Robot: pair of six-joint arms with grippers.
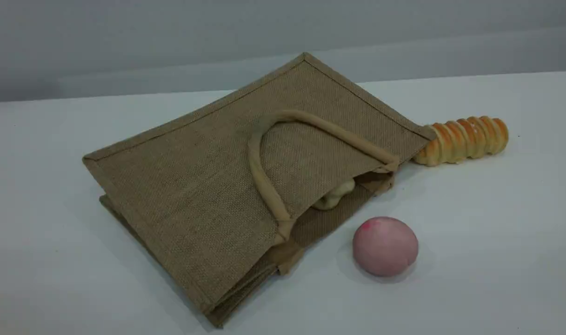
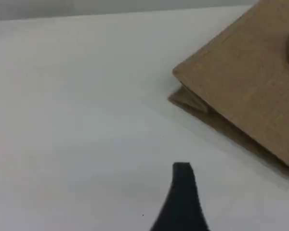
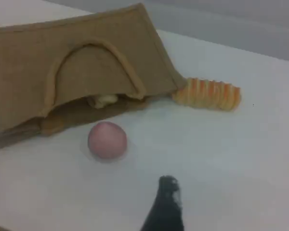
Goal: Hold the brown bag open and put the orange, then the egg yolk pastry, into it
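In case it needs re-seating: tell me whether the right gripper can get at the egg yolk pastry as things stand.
Probably not cleanly. The egg yolk pastry lies inside the mouth of the brown bag, with the bag's top panel lying over it; only part of it shows.

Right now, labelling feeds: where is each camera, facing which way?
Scene view: fixed, high, looking down aslant at tan woven jute bag; no arm shows.
Left wrist view: low, faces bag's corner; left hand tip shows.
Right wrist view: faces bag's mouth, round pink ball; right hand tip shows.
Scene and right wrist share the ball.
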